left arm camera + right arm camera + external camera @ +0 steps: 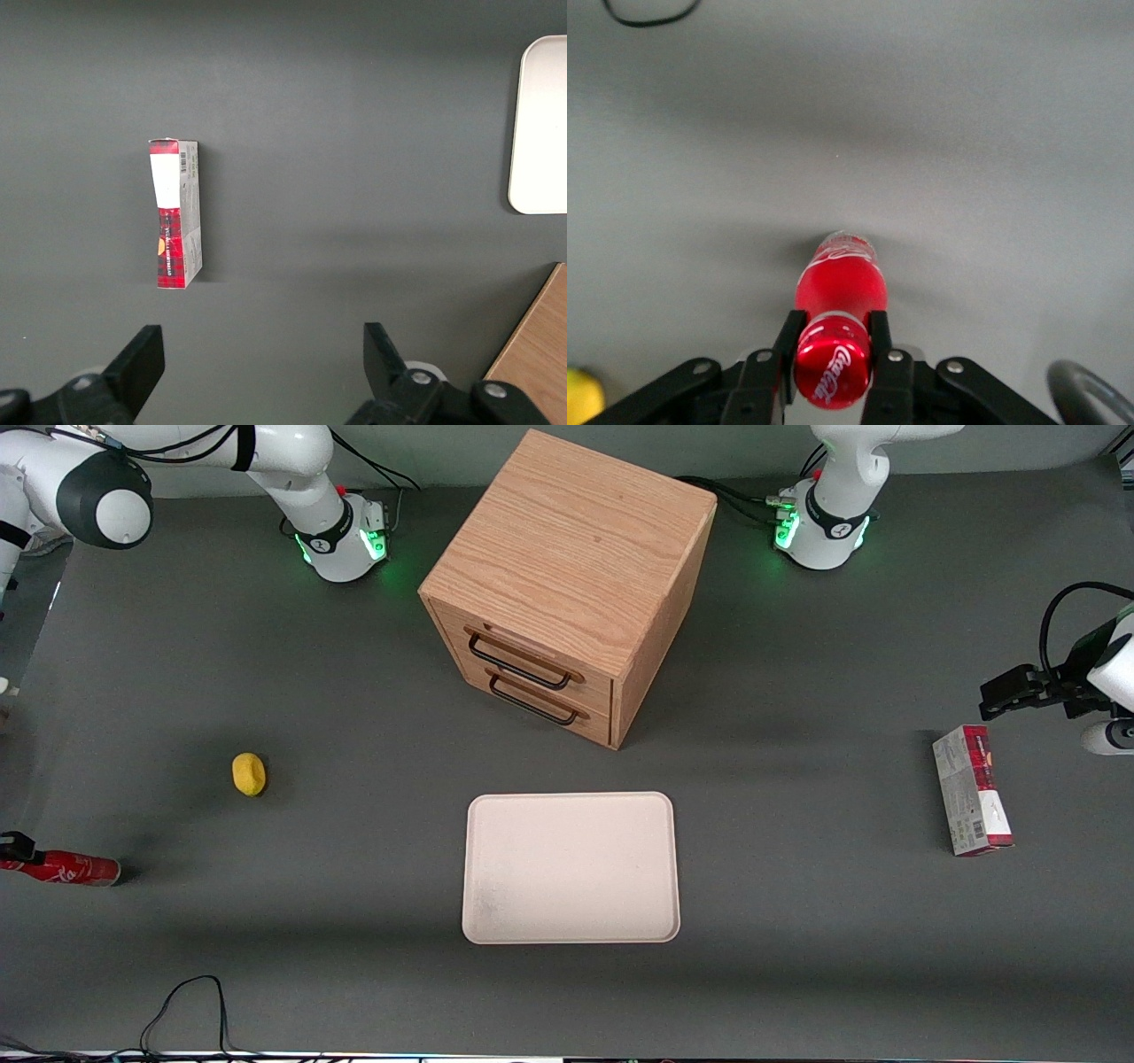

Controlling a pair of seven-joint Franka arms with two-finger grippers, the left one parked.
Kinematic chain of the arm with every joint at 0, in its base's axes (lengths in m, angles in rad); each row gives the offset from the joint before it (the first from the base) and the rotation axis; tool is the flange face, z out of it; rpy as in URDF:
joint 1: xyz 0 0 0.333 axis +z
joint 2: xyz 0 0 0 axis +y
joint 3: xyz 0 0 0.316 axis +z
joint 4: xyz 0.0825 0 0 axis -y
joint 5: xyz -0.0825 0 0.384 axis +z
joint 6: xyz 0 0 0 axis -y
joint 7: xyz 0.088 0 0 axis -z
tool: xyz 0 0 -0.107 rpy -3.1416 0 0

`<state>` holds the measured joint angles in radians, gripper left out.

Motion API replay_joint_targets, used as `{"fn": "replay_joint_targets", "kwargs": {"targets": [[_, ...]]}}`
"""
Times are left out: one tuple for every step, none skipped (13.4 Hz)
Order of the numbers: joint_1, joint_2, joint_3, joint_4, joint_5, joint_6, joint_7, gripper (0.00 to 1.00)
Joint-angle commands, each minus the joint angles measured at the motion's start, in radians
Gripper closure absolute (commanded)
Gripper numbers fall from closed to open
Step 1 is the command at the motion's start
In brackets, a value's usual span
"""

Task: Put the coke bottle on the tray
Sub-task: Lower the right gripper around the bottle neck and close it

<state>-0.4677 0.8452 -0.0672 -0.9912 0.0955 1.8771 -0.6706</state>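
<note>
Gripping the coke bottle (pixel 835 328) at its capped end, the pincer (pixel 832 347) has a finger pressed against each side, well above the working arm's edge of the table (pixel 797 974). The bottle hangs nearly upright there. The tray (pixel 570 866) sits well apart, mid-table, near the front edge.

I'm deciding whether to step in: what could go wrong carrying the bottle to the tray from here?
The gripper clamps the small red coke bottle near one end, so it may pivot or slip when carried. The cream rectangular tray lies well toward the table's middle, so the carry is long. The small yellow lump sits close to that path and could be clipped.
</note>
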Motion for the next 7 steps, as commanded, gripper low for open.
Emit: {"fn": "replay_joint_targets", "kwargs": {"targets": [[-0.005,-0.104,-0.014,0.042,0.006,-0.137,-0.063,1.0],[-0.005,-0.15,-0.014,0.042,0.004,-0.179,-0.063,1.0],[-0.006,-0.196,-0.016,0.042,0.003,-0.215,-0.064,1.0],[-0.008,-0.236,-0.016,0.042,-0.011,-0.252,-0.069,1.0],[-0.008,-0.276,-0.017,0.042,-0.022,-0.291,-0.078,1.0],[-0.009,-0.317,-0.019,0.042,-0.023,-0.318,-0.08,1.0],[-0.009,-0.356,-0.019,0.043,-0.025,-0.352,-0.078,1.0]]}}
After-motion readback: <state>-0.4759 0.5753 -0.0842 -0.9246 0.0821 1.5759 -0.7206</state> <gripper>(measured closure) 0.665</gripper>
